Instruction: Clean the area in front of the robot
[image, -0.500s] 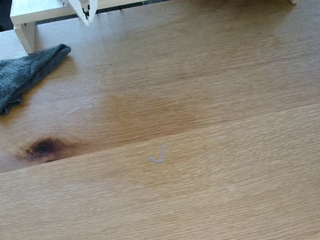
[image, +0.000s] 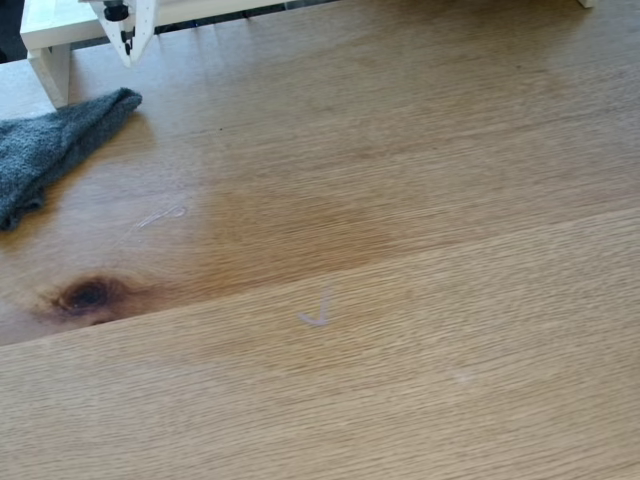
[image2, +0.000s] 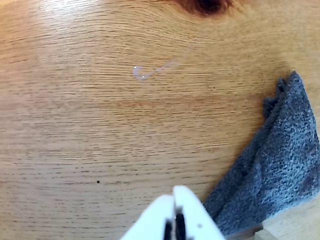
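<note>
Grey cloth (image2: 272, 165) beside closed pincer (image2: 175, 192)

We see a light-brown oak-grain table (image: 450, 330) with a darker brown patch (image: 290, 235), a near-black knot (image: 85, 295) and whitish scribbles (image: 317, 312). The fuzzy cloth (image: 45, 145) is mottled grey. The tool (image2: 175, 220) is white with black inside; the frame (image: 50, 40) is white.

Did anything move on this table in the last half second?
The gripper slid left along the top edge of the fixed view, toward the grey cloth, gripping nothing. The cloth, the whitish scribble marks and the dark knot stayed put.
</note>
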